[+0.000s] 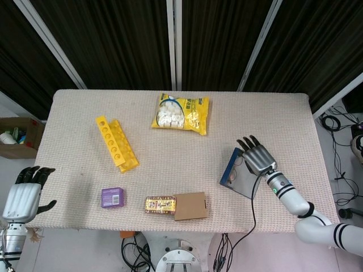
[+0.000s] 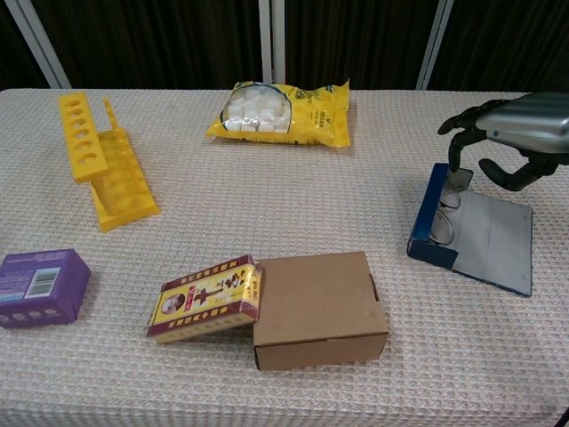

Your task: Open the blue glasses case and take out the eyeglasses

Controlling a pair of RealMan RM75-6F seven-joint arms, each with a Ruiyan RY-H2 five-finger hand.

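Observation:
The blue glasses case [image 1: 231,170] [image 2: 425,222] lies open at the table's right side, its grey flap [image 2: 496,238] flat on the cloth. Wire-framed eyeglasses [image 2: 442,221] [image 1: 238,162] sit in the blue half, one end slightly raised. My right hand [image 1: 258,156] [image 2: 514,133] hovers over the case's far end. One fingertip [image 2: 454,163] comes down at the case's far end wall while the thumb stays apart. It does not have hold of the glasses. My left hand [image 1: 25,192] hangs off the table's near left corner, fingers spread and empty.
A brown cardboard box [image 2: 316,307] and a red-yellow packet [image 2: 209,298] lie near the front edge, with a purple box [image 2: 40,286] to the left. A yellow rack [image 2: 102,160] sits at the back left and a yellow snack bag [image 2: 280,113] at the back centre.

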